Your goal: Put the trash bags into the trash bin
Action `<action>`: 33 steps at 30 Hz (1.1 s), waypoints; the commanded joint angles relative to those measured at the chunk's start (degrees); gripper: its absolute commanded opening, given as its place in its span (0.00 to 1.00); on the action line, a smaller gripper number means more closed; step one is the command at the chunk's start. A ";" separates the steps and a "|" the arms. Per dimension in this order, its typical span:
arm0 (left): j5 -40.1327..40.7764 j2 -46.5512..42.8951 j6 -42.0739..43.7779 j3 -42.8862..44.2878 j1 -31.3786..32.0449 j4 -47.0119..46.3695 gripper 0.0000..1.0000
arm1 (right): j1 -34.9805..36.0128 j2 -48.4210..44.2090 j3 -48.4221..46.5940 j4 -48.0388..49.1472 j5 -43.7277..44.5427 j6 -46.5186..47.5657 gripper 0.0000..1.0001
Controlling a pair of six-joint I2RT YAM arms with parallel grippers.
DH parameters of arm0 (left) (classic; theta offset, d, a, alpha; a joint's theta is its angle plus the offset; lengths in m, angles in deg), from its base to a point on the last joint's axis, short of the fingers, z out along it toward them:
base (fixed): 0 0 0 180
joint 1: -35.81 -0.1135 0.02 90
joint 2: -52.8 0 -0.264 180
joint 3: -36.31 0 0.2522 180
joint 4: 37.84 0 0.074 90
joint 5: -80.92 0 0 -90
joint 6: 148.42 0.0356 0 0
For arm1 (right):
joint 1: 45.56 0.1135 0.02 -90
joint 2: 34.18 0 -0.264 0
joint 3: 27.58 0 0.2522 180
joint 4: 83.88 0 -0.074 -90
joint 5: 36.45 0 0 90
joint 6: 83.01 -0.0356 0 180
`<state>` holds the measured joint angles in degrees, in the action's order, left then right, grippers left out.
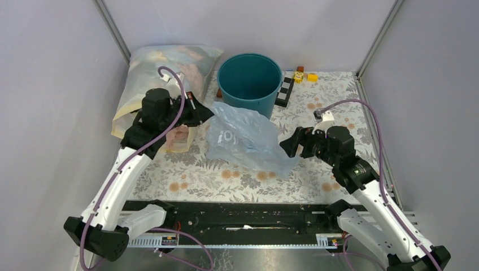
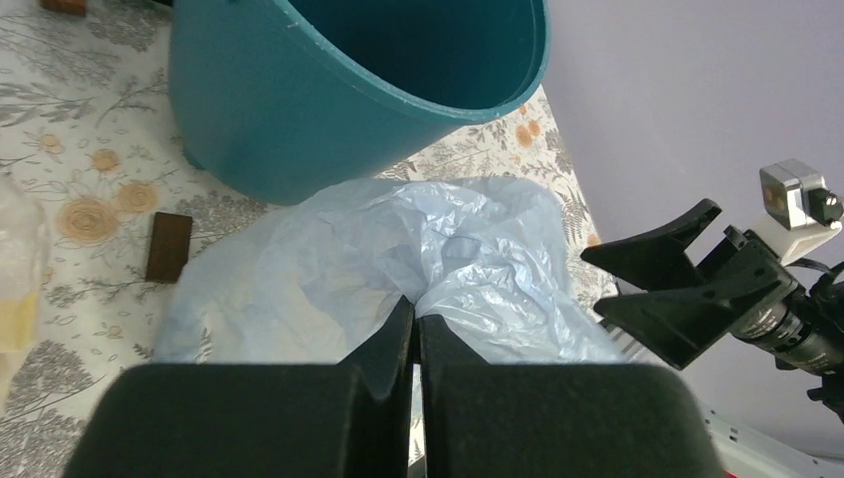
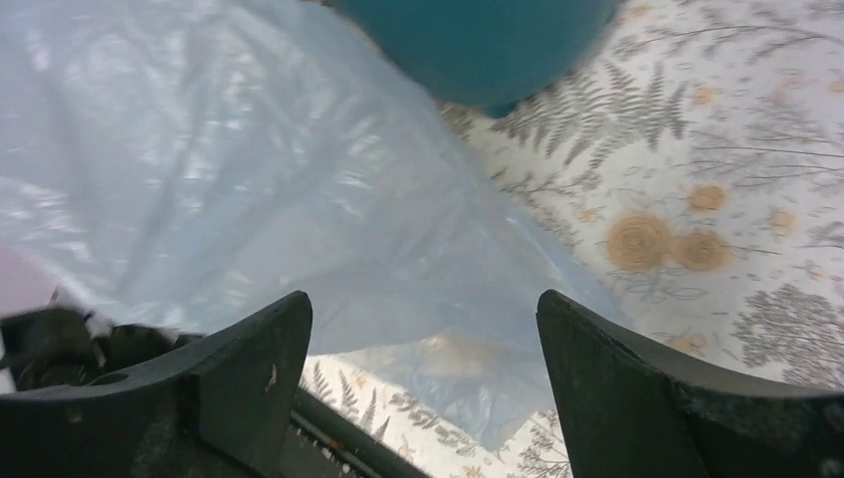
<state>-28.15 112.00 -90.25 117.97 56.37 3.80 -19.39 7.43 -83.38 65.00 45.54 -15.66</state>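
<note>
The trash bag (image 1: 245, 138) hung pinched at its upper corner in the clenched left end effector (image 1: 210, 113). It draped just in front of the trash bin (image 1: 251, 100) and trailed rightward onto the table (image 1: 333, 113). The right end effector (image 1: 287, 145), spread and holding nothing, stood at its far tip.

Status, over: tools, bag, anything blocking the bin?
Left tool shut on blue bag. Right tool open at bag's edge. Bag outside bin, on table. Bin mouth unobstructed.
</note>
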 commanded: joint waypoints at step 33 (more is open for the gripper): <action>0.30 3.76 -0.94 -3.01 -0.25 -7.37 0.06 | 22.34 5.50 -8.67 8.45 5.35 3.12 0.00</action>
<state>-29.85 116.63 -92.77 114.08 56.37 -1.84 2.55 16.63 -88.34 71.01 46.13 -8.52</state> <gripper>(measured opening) 0.047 0.014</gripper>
